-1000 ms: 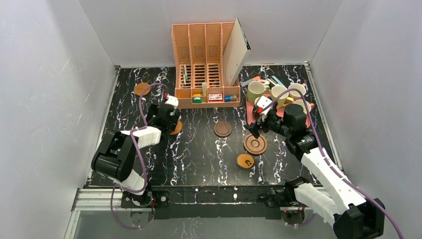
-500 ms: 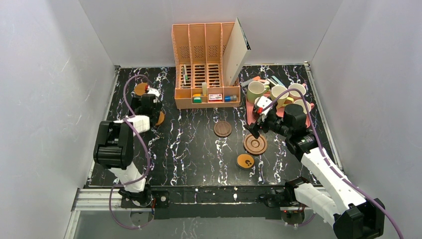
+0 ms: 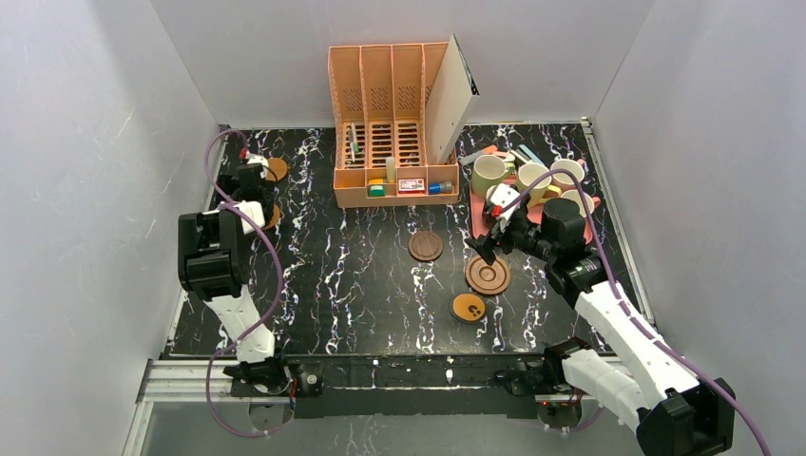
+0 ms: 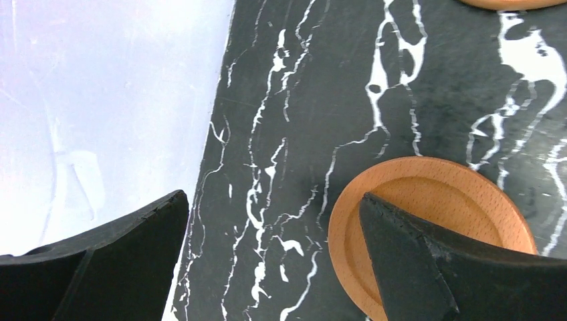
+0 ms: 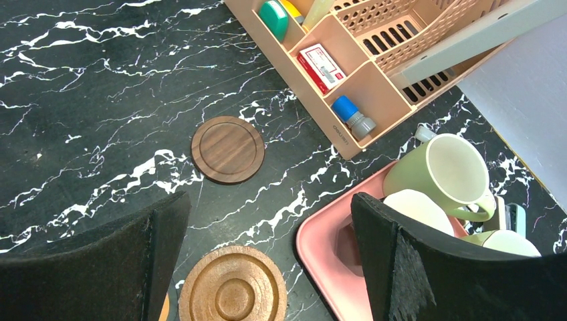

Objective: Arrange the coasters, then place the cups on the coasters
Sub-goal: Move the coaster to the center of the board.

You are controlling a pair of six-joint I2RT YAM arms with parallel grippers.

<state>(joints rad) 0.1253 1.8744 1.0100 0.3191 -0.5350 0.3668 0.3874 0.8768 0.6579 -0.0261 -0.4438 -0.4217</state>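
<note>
A plain coaster (image 4: 434,190) lies at the far-left edge of the bench (image 3: 380,285), near the white wall (image 4: 100,100), with a second plain coaster (image 3: 277,168) close by, farther back. The dark coaster (image 5: 228,149), ringed coaster (image 5: 233,294) and marked coaster (image 3: 468,307) sit in a loose cluster at mid-bench. The cups, among them a green cup (image 5: 444,170), crowd the pink tray (image 5: 321,244) at right, none yet on a disc. The left tool (image 4: 271,197) hangs over the plain coaster, spread wide with nothing between its fingers, one finger overlapping the disc's rim; whether it touches cannot be told. The right tool (image 5: 267,200), equally wide and empty, hovers above the tray's near corner and the ringed coaster. The step in hand looks to be sliding this coaster left, to line it up in front of the other plain one. Done well, that means shifting the disc a little farther toward the wall with the finger that overlaps it. The fingers should stay open as the disc slides along the bench, then leave it in place, with no grasp or lift needed.
</note>
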